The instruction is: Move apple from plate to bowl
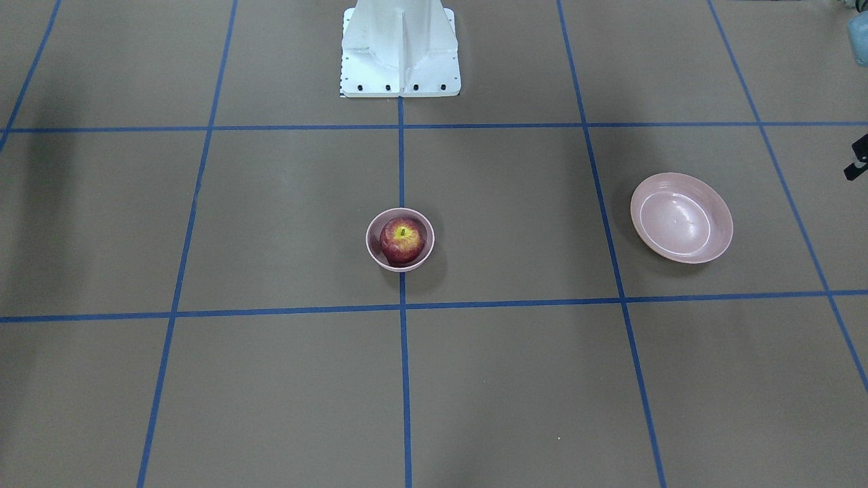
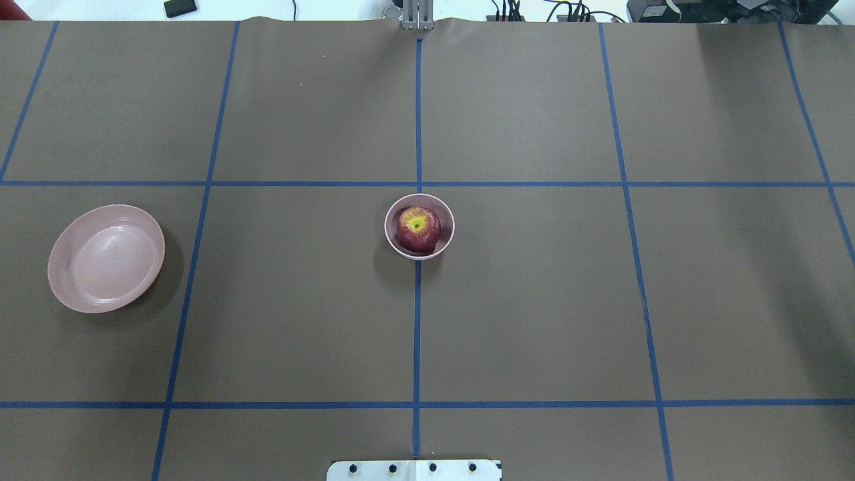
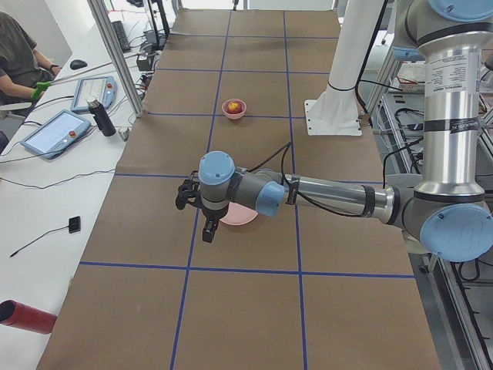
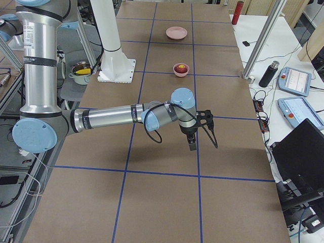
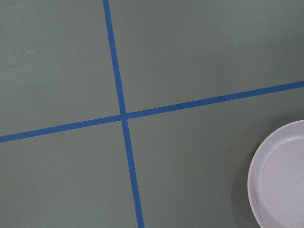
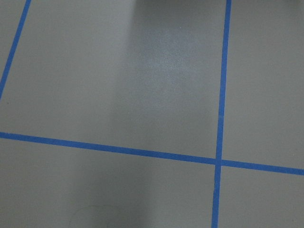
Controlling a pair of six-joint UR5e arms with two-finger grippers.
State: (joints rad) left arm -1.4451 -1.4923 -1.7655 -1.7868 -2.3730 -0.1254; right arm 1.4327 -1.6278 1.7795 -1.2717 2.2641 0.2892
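- Sitting in the bowl [image 1: 371, 245], the apple [image 1: 403, 239] nearly fills it, and its yellow stem patch is turned up.
- The bowl stands in the middle of the bench [image 1: 271, 203], on the blue tape line [image 2: 417, 321] that runs out from the white robot base [image 1: 400, 47].
- The plate [image 1: 681, 217] is bare and lies well apart from the bowl, on the robot's left side.
- The left claw [image 3: 196, 216] hangs above the bench near the plate. It shows clearly only in the side view, so I cannot tell if it is released or clenched.
- The left wrist view looks down on a crossing of tape lines, with a part of the plate's rim at its lower right corner.
- The right claw [image 4: 204, 146] hangs over the bench on the robot's right side, well apart from the bowl, with its fingers pointing down. Here also I cannot tell whether it is released or clenched.
- The right wrist view shows the bench surface and another crossing of tape lines.
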